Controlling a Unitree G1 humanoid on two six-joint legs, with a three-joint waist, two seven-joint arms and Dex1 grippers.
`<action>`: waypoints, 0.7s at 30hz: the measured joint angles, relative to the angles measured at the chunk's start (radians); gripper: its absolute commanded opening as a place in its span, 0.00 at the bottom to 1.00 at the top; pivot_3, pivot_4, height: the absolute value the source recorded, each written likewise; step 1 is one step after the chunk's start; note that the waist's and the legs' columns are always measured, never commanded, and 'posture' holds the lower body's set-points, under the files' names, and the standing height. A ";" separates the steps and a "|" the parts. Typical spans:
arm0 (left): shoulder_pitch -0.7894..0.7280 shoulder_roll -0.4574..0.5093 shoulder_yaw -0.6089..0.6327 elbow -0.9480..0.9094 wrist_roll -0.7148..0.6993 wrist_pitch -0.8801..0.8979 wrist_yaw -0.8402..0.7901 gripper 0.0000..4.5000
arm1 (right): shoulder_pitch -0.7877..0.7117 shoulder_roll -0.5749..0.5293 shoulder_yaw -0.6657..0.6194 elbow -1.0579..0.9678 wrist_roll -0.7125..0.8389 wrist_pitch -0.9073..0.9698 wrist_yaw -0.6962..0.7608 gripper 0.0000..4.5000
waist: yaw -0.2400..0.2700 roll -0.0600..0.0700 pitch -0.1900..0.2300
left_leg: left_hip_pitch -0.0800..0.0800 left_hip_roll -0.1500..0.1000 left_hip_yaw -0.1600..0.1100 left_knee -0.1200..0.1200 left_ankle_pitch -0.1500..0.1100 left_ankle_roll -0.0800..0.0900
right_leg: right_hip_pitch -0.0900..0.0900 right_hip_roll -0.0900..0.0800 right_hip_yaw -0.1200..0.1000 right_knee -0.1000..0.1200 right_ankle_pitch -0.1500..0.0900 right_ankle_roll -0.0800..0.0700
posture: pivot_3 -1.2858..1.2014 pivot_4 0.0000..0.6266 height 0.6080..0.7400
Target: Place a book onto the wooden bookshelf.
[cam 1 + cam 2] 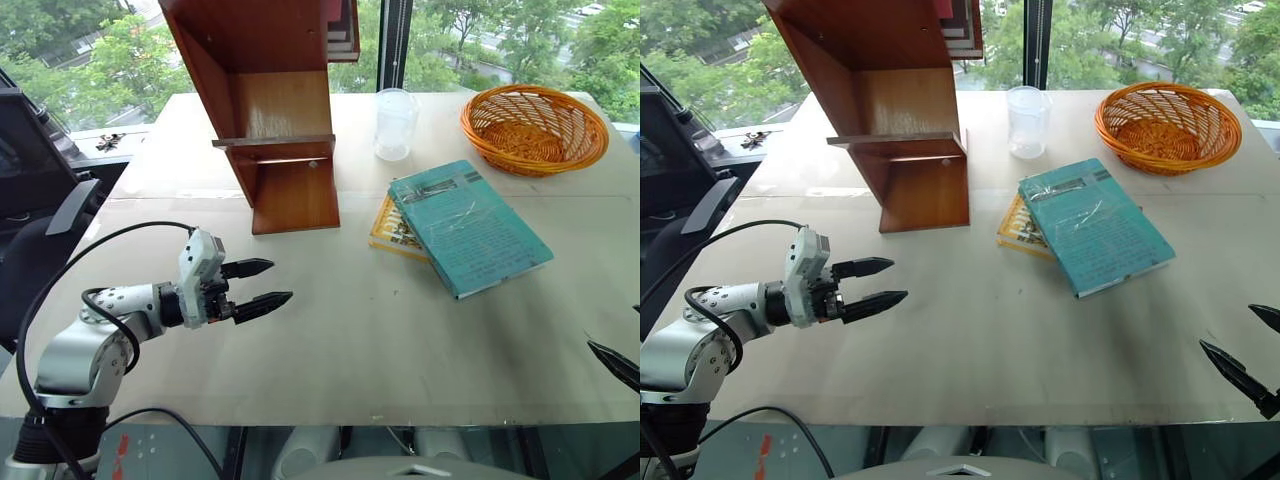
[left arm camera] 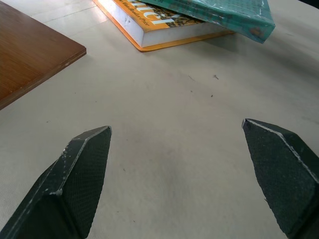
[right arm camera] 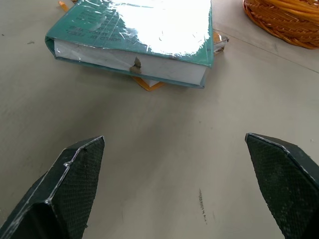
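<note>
Both my end effectors, left point(image 1: 258, 287) and right point(image 1: 1252, 348), gape wide, empty; thick teal-green glossy book point(image 1: 468, 226) lies mid-counter, overhanging a yellow-orange book point(image 1: 392, 232) for gripping.

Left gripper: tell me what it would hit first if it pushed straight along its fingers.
Probably the yellow-orange book lying under the teal-green book; the open left gripper points across bare table toward them, angled slightly downward, so it might touch the tabletop first.

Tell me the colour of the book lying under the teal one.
Yellow-orange cover with white page edges; the lower book shows best in the left wrist view, beneath the teal book.
</note>
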 measured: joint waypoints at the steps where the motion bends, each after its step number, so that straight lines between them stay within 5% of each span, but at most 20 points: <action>1: 0.000 0.000 0.000 0.000 0.000 0.000 0.000 0.96 | 0.000 0.000 0.000 0.000 0.000 0.000 0.000 1.00 | 0.000 0.000 0.000 | 0.000 0.000 0.000 -0.001 0.000 0.000 | 0.000 0.000 0.000 -0.001 0.000 0.000 | 0.52 0.24 1.00; 6: -0.087 -0.030 -0.016 -0.087 -0.049 0.032 0.029 0.96 | -0.148 -0.020 0.054 -0.053 -0.049 0.049 -0.147 1.00 | -0.002 -0.001 0.001 | 0.000 0.000 0.000 -0.002 0.003 -0.004 | 0.000 0.000 0.000 -0.002 0.000 0.000 | 0.52 0.24 1.00; 10: -0.115 -0.037 -0.023 -0.165 -0.079 0.045 0.047 0.96 | -0.287 -0.136 0.122 -0.123 -0.056 0.250 -0.290 1.00 | -0.005 -0.001 0.001 | -0.001 0.000 0.001 -0.003 0.003 -0.005 | -0.001 0.000 0.000 -0.003 0.000 0.000 | 0.52 0.24 1.00; 19: -0.082 -0.061 -0.054 -0.280 -0.092 0.049 0.097 0.97 | -1.035 -0.311 0.575 0.240 -0.117 0.624 -0.462 0.02 | -0.005 -0.003 0.003 | -0.003 0.002 0.002 -0.003 0.003 -0.005 | -0.002 0.000 -0.001 -0.005 0.001 -0.001 | 0.52 0.24 1.00; 21: -0.078 -0.065 -0.056 -0.295 -0.102 0.052 0.113 0.97 | -1.165 -0.313 0.707 0.337 -0.172 0.655 -0.451 0.00 | -0.005 -0.003 0.003 | -0.004 0.002 0.003 -0.003 0.003 -0.005 | -0.004 0.000 -0.001 -0.005 0.001 -0.001 | 0.52 0.24 1.00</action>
